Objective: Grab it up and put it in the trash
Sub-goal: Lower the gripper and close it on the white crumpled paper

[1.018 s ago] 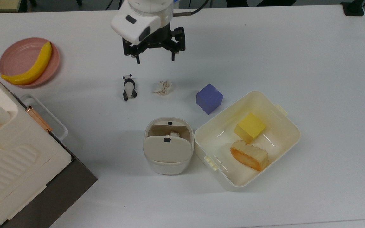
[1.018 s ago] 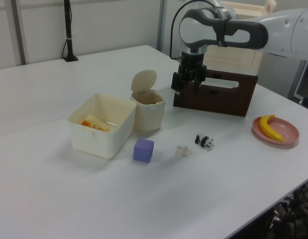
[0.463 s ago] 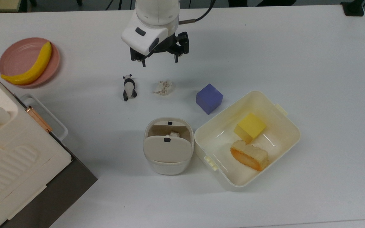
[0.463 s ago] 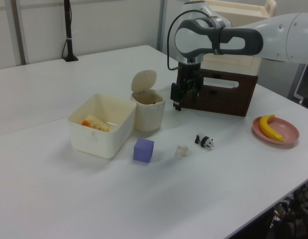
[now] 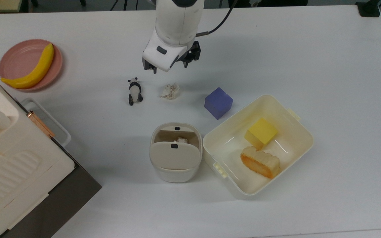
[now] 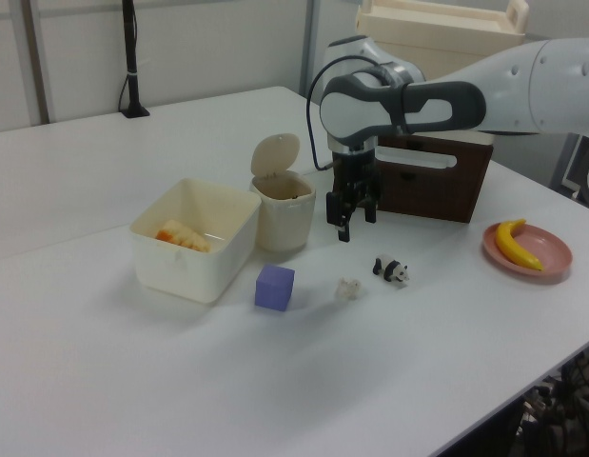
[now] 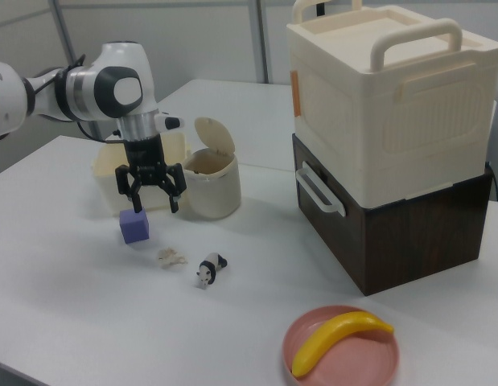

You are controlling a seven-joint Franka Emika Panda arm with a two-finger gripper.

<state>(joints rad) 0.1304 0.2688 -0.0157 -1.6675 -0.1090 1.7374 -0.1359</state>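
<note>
Gripper, fingers spread and empty, had moved from beside the panda to above the tissue wad lying on the surface, bin lid up, grasp pending.

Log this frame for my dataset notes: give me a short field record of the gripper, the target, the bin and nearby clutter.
gripper: open, above the table, holding nothing
target: tissue wad lying loose on the table
bin: small trash bin, lid flipped up, paper already inside
neighbours in the top view: panda figurine on the wad's left, blue cube on its right
task state: wad not yet grasped
</note>
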